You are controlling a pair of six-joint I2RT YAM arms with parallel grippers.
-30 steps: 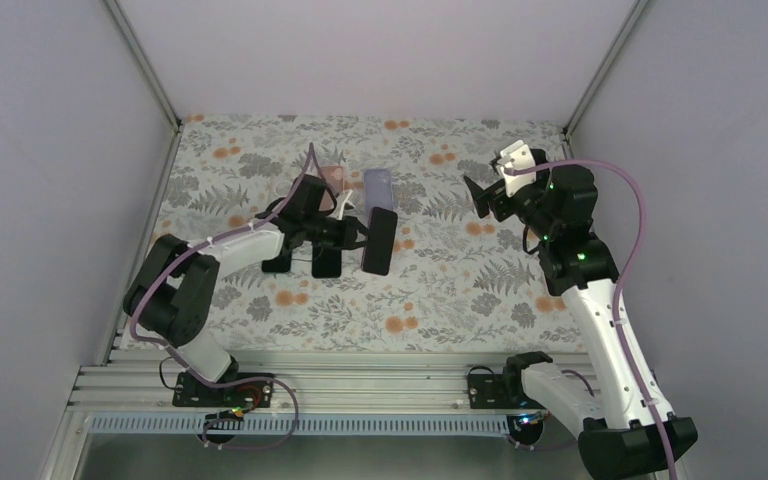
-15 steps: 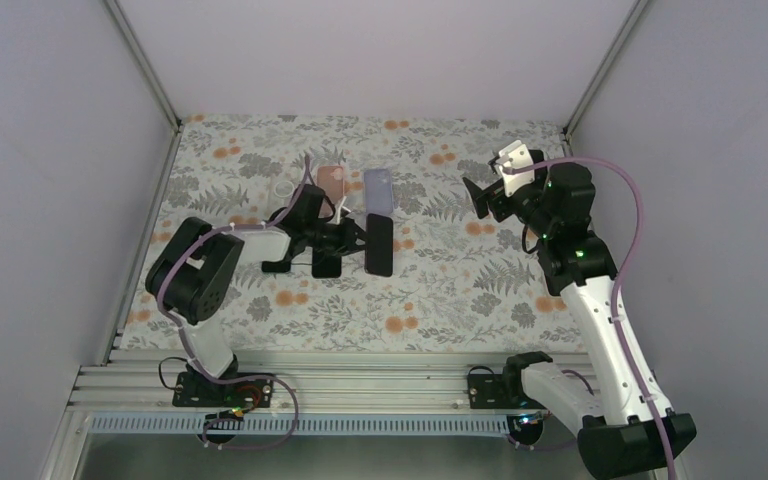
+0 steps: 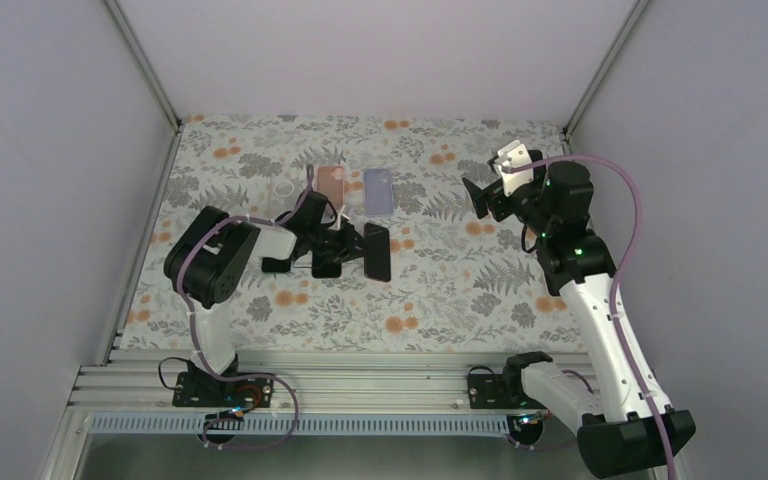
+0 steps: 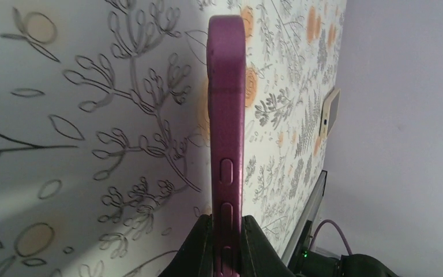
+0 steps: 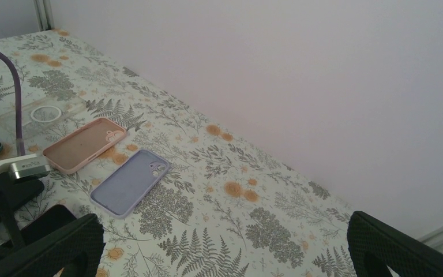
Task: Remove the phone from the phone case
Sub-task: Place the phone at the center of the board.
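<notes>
1. A clear case with a white ring in it lies flat on the floral table at the far left of the row of loose cases. In the right wrist view it is the farthest one.
2. A pink case lies flat just right of the clear case, hollow side up.
3. The left gripper is low over the table, nearer the arm bases than the pink case. Its fingers are pressed against both faces of the phone case.
4. The phone case is pinched at one end and projects away from the left gripper. It looks dark from above. In the left wrist view it is seen edge-on, with a magenta side and three side buttons. Whether it touches the table cannot be told.
5. The phone is not visible as a separate item, so it cannot be told whether it sits in the held case.
6. A lilac case lies flat just beyond the held case, beside the pink case and apart from it. Its hollow side faces up and shows the camera cut-out.
7. The right gripper hovers above the table, well to the right of all cases. Its fingers are spread wide with nothing between them.
</notes>
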